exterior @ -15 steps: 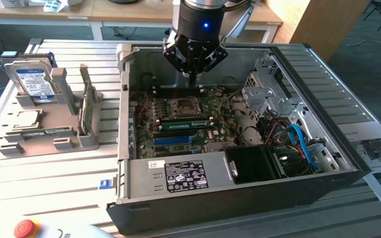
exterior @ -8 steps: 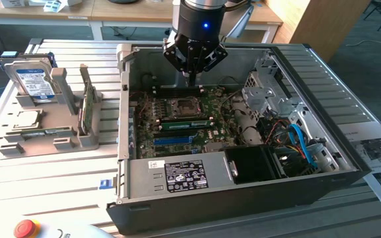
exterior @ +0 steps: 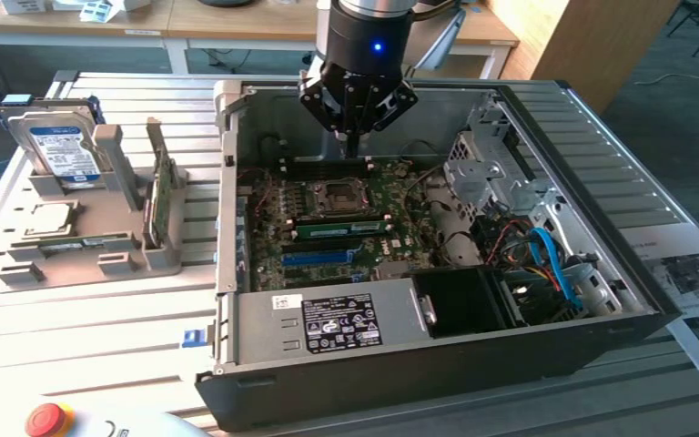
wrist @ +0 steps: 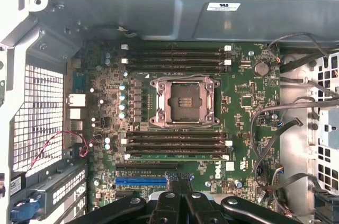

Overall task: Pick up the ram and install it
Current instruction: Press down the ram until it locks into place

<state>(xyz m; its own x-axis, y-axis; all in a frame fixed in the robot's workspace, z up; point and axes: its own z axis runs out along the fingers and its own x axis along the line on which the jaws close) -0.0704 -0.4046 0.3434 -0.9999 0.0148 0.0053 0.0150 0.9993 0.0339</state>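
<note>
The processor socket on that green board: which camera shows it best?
The wrist view: the socket sits mid-picture, seen straight on, with its metal frame and contact field plain. The exterior view shows the same socket smaller and at a slant, just below the gripper.

Below me sits an open computer case (exterior: 641, 300) with its green motherboard (wrist: 243, 102) exposed, the empty CPU socket (wrist: 184, 102) at its centre. A power supply (exterior: 325, 323) fills the case's lower edge in the exterior view. At that view's left I see a grey holder (exterior: 106, 246) carrying a hard drive (exterior: 61, 150). A red emergency button (exterior: 46, 419) sits at the lower left corner.
</note>
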